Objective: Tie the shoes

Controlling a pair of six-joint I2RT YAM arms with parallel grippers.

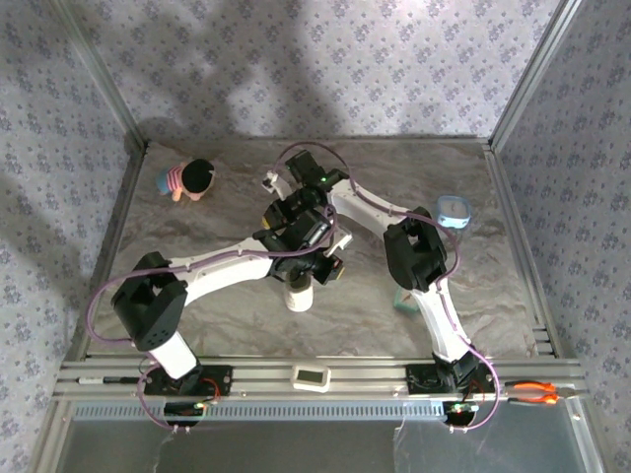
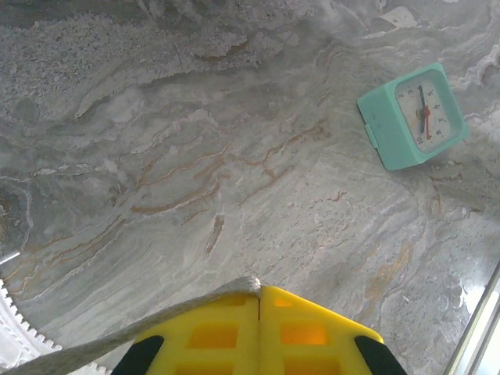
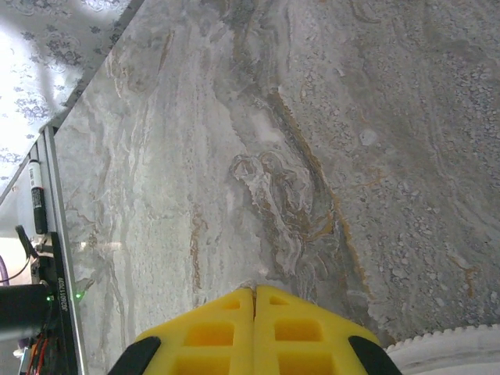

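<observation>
The white shoe (image 1: 299,294) lies mid-table, mostly hidden under both crossed wrists; its heel pokes out toward the near edge. In the left wrist view my left gripper (image 2: 259,291) is shut on a thin pale lace (image 2: 156,319) that runs from the yellow fingertips down to the left, toward the shoe's ribbed sole edge (image 2: 17,337). My right gripper (image 3: 254,289) is also shut, with a small pale nub of lace (image 3: 248,285) pinched at the tip. The shoe's white rim (image 3: 449,350) curves along the bottom right of that view.
A teal square clock (image 2: 414,116) lies on the marble table (image 2: 195,156), partly under the right arm (image 1: 404,299). A doll (image 1: 189,180) sits far left, a blue-rimmed round object (image 1: 454,210) far right. Metal rails edge the table, and orange-handled pliers (image 1: 537,392) rest on the front rail.
</observation>
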